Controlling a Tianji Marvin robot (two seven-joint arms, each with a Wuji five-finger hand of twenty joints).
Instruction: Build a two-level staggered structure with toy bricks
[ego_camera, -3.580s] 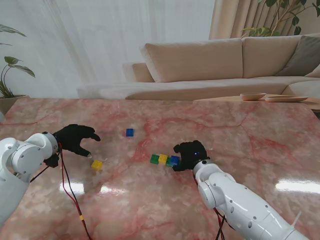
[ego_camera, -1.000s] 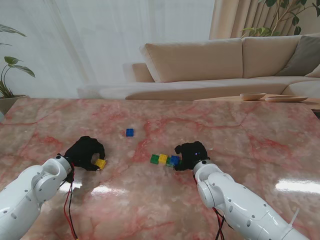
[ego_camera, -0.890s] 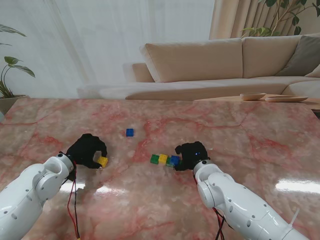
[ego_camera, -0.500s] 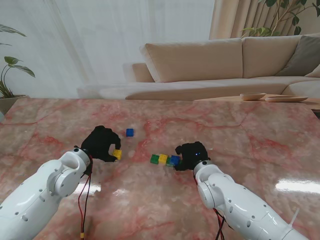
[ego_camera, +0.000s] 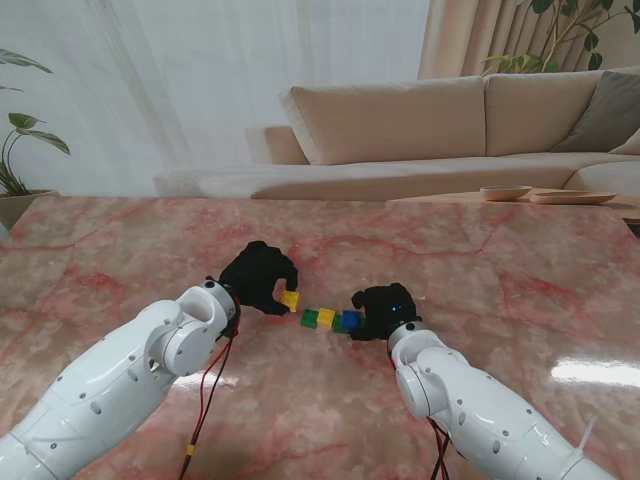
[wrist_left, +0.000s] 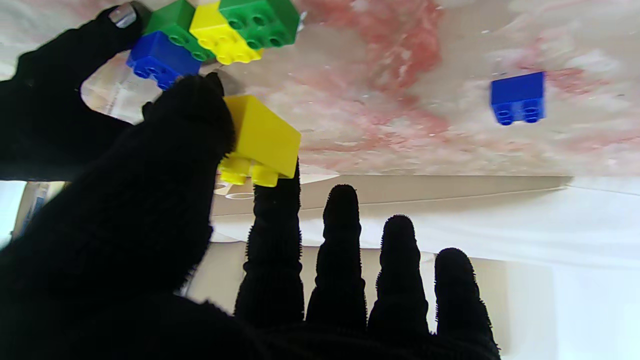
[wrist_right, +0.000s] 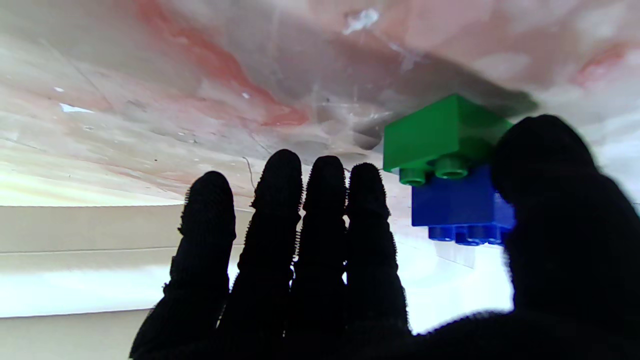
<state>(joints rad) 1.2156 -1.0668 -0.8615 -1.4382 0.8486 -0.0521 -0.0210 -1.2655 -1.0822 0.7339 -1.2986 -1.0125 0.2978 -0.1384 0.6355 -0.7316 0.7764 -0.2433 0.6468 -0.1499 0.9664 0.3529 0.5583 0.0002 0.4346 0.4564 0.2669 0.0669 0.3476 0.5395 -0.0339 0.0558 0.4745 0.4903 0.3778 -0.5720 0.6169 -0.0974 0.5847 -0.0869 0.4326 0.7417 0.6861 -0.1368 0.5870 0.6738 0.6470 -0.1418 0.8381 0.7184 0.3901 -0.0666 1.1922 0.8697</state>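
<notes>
Left hand (ego_camera: 258, 279), black-gloved, pinching a small yellow plastic toy brick (ego_camera: 290, 300) between thumb and forefinger, just off the row's 9 o'clock end in the stand view. Right hand (ego_camera: 383, 310), also black-gloved, against the row's 3 o'clock end, touching a blue plastic brick (ego_camera: 349, 320) there. Row on the pink-veined marble table (ego_camera: 500, 260) reading green brick (ego_camera: 310, 318), yellow brick (ego_camera: 326, 317), then the blue one. Cream sofa (ego_camera: 400, 120) at 12 o'clock beyond the table.

Left wrist view: held yellow brick (wrist_left: 260, 140) gripped between thumb (wrist_left: 185, 130) and forefinger tip, studs showing, tilted, clear of the table. Beyond it the row, with the green brick (wrist_left: 260, 20) and yellow brick (wrist_left: 222, 40) side by side, the blue brick (wrist_left: 160, 57) stacked on a second green brick (wrist_left: 172, 22). Lone blue brick (wrist_left: 518, 96) lying well apart on the marble.

Right wrist view: right hand's thumb (wrist_right: 550, 200) pressed on the side of the blue brick (wrist_right: 457, 205), stacked on the second green brick (wrist_right: 440, 132). Other four fingers (wrist_right: 280, 225) straight, close together, touching nothing; hand not closed round the brick.
</notes>
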